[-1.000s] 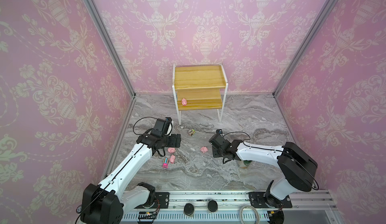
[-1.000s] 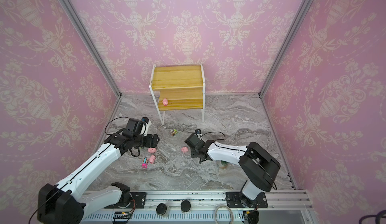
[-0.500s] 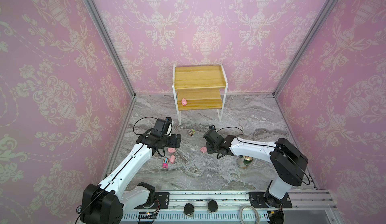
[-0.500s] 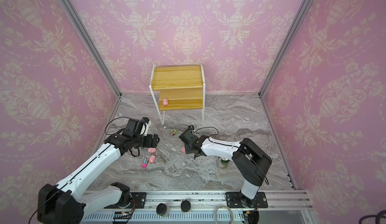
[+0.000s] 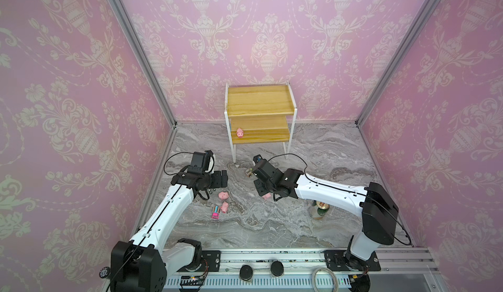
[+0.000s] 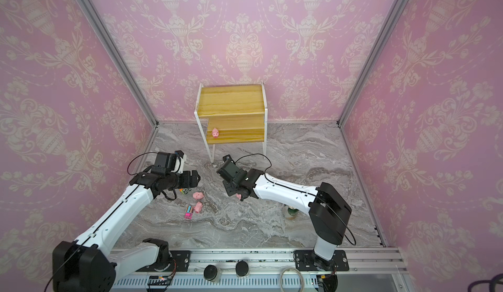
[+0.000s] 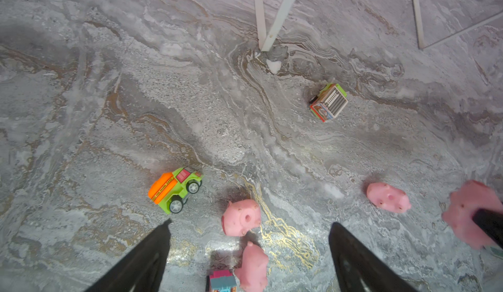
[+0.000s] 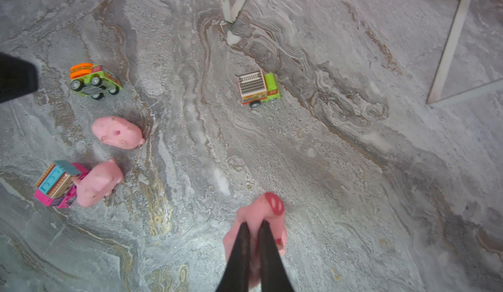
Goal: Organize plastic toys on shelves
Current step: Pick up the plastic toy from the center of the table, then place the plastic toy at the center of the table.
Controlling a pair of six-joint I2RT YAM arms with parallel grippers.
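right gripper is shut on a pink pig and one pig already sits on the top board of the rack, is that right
Not quite. The shelved pig sits on the lower board of the rack, not the top one, as both top views show. The right gripper is indeed shut on a pink pig, as the right wrist view shows.

Walls [image 5: 258, 32]: pink wallpaper on three sides, printed with cream urns, flowers and swags.
Corner posts [image 5: 136, 51]: grey metal strips where the walls meet, seen in both top views.
Floor [image 5: 326, 151]: grey marble pattern with brown and gold veins, slightly glossy.
Front edge [image 5: 402, 258]: silver metal rail.
Light: even and soft, with only faint shadows.
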